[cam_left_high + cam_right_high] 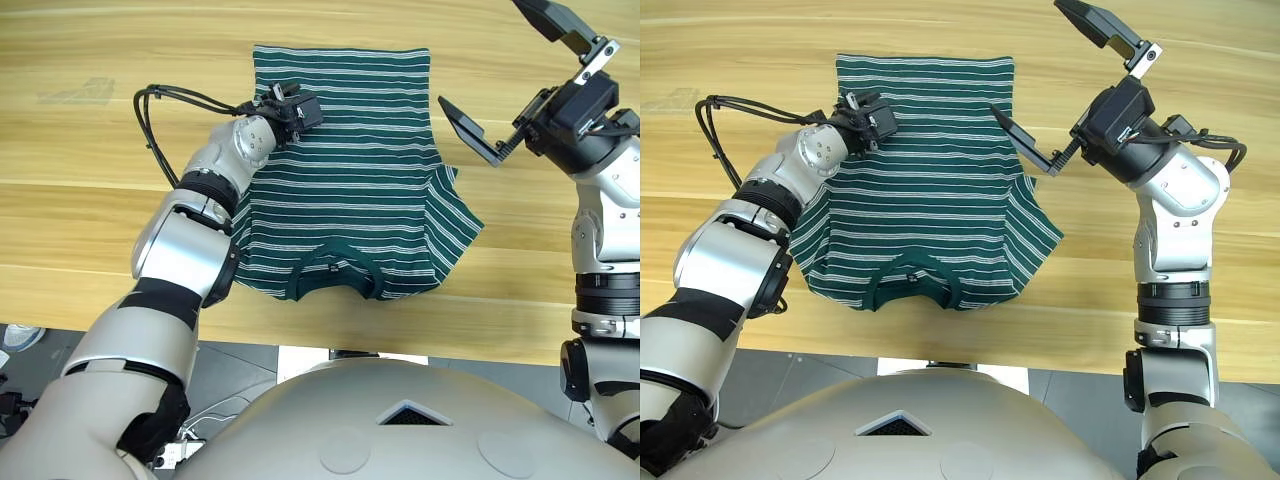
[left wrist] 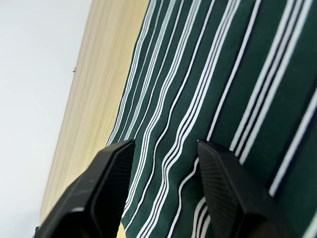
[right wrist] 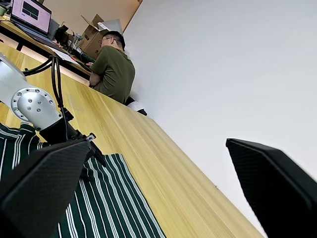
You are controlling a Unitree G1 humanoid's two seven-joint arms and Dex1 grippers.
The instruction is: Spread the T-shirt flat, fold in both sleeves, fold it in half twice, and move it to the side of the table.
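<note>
While my left hand [image 2: 165, 144] moves, fingers apart, low over the green white-striped T-shirt [image 1: 345, 190] on the pale wooden tabletop [image 1: 100, 200], my right hand [image 1: 1026, 56] hangs wide open alongside.

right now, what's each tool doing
Left tool: open, fingers apart low over the T-shirt.
Right tool: wide open, holding nothing, raised.

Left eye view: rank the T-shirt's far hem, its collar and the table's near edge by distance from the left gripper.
1. Far hem, just beyond the left gripper.
2. Collar, toward the robot.
3. Table's near edge, past the collar.
</note>
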